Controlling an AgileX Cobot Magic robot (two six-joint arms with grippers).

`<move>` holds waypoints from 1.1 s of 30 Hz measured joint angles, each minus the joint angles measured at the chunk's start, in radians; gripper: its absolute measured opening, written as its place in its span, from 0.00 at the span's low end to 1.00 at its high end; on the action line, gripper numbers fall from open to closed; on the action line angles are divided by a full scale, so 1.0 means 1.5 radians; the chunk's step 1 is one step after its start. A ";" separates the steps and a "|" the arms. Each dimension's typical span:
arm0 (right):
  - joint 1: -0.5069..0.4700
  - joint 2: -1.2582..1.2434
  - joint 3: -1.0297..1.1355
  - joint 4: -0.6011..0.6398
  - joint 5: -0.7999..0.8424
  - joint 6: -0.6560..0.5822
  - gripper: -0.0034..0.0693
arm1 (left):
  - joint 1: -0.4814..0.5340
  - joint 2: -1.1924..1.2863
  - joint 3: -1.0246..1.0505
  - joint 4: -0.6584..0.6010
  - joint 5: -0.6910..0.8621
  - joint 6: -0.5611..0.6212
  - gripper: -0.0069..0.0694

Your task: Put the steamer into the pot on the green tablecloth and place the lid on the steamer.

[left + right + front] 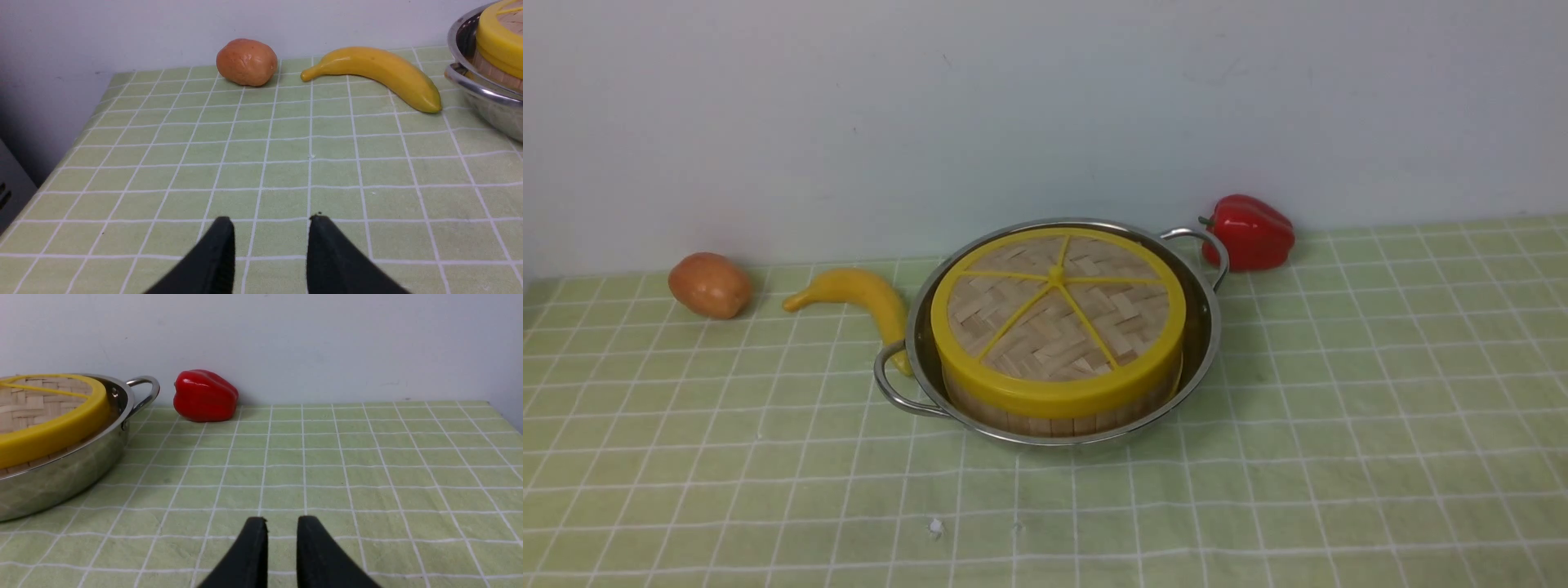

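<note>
While the steamer (1058, 412) is sitting inside the pot (1205, 327) on the green tablecloth (1339, 408), the lid (1058, 314) is resting flat on top of it, yellow rim all round. Both pincers are hanging low over the cloth, gripping nothing. The left pincer (271, 222) is showing its fingers spread apart, with the potato (246, 62) and banana (376, 75) lying ahead of it and the pot off to its far side. The right pincer (282, 522) is showing only a narrow gap, fingers parted slightly, with the red pepper (204, 396) ahead, just beside the pot's handle (145, 390).
</note>
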 joint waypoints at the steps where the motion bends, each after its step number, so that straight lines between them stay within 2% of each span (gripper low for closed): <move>1: 0.000 0.000 0.000 0.000 0.000 0.000 0.24 | 0.000 0.000 0.000 0.000 0.000 0.000 0.41; 33: 0.000 0.000 0.000 0.000 0.000 0.000 0.37 | 0.000 0.000 0.000 0.000 0.000 0.000 0.41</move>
